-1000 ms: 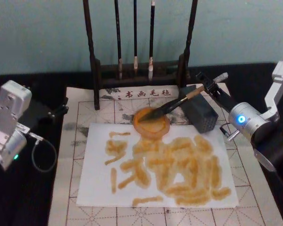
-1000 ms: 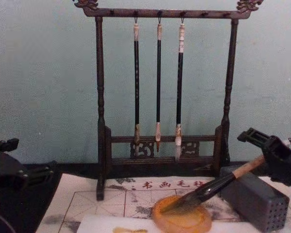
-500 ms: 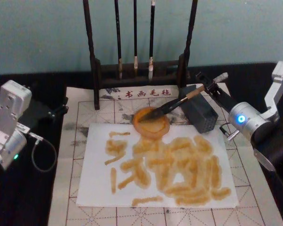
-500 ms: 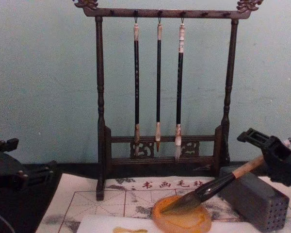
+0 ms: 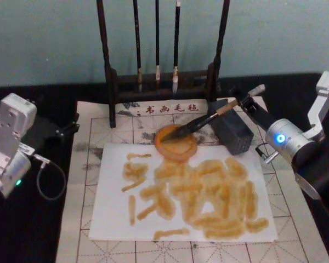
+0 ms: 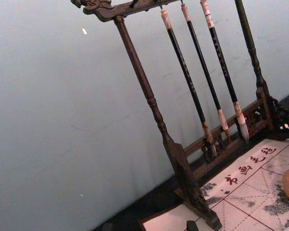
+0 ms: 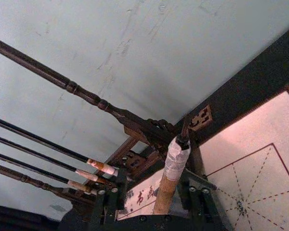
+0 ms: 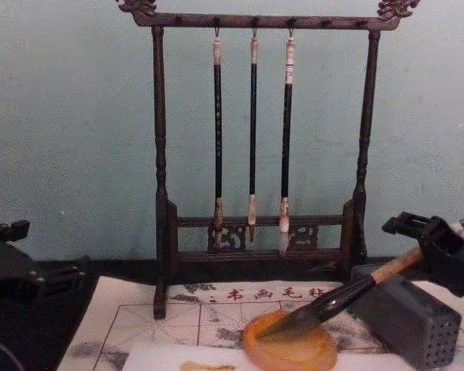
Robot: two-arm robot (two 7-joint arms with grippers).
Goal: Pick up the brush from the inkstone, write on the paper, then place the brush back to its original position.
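Tan-handled brush (image 5: pixel 200 121), dark tip on amber inkstone (image 5: pixel 172 148); R gripper (image 5: pixel 242 99) jaws closing round handle.

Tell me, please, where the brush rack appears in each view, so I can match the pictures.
Head view: the brush rack stands top centre, behind the mat.
Chest view: rack upright across the middle, front-on.
Left wrist view: rack close and slanted, near post foremost.
Right wrist view: rack nearly sideways against the pale wall.
Shared landmark: the red characters on the mat before the rack's base.
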